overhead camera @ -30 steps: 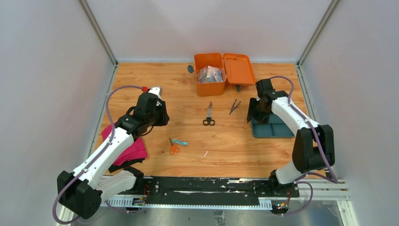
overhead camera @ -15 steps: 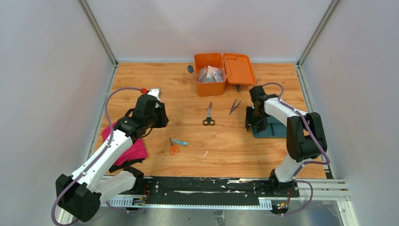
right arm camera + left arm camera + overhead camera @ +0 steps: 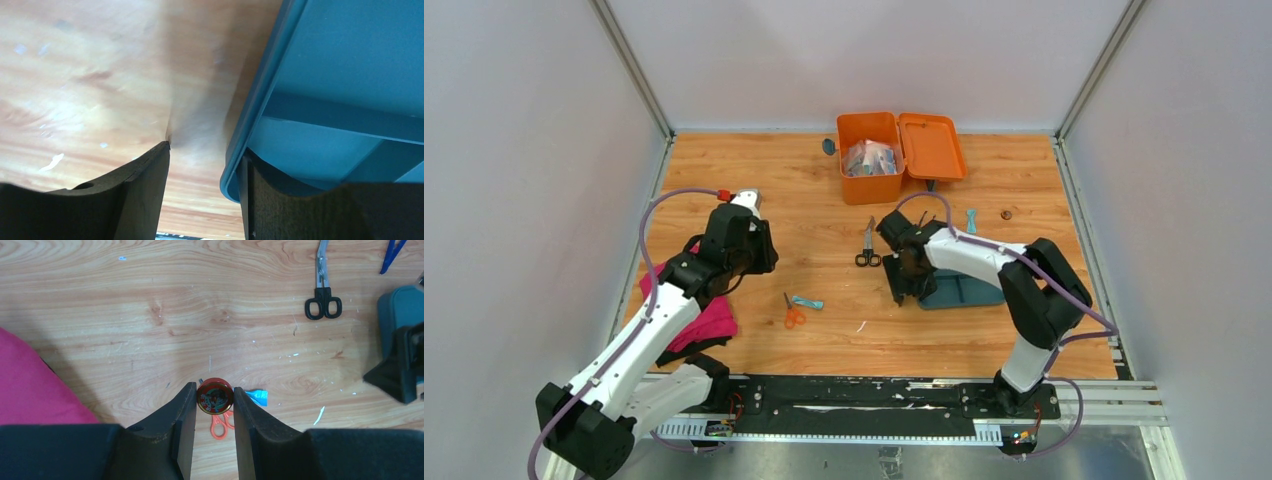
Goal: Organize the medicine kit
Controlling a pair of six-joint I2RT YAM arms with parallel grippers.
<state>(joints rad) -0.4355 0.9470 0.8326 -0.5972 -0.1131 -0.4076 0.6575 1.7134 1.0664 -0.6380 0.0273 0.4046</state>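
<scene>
Bare table (image 3: 754, 170) is lying open across the upper left of the top view and along the lower middle, below the orange scissors (image 3: 793, 314) and teal packet (image 3: 807, 302). The medicine kit (image 3: 869, 160) is blocking the top centre, black scissors (image 3: 868, 246) are lying below it, and just right of them the right pincer (image 3: 906, 290) is straddling the rim of the teal tray (image 3: 969, 290). A pink cloth (image 3: 704, 318) is crowding the left edge, and a red tin (image 3: 215, 397) is filling the gap of the left pincer (image 3: 215, 390).

The orange medicine kit (image 3: 871, 160) sits open at the table's far edge, lid flat rightward.
</scene>
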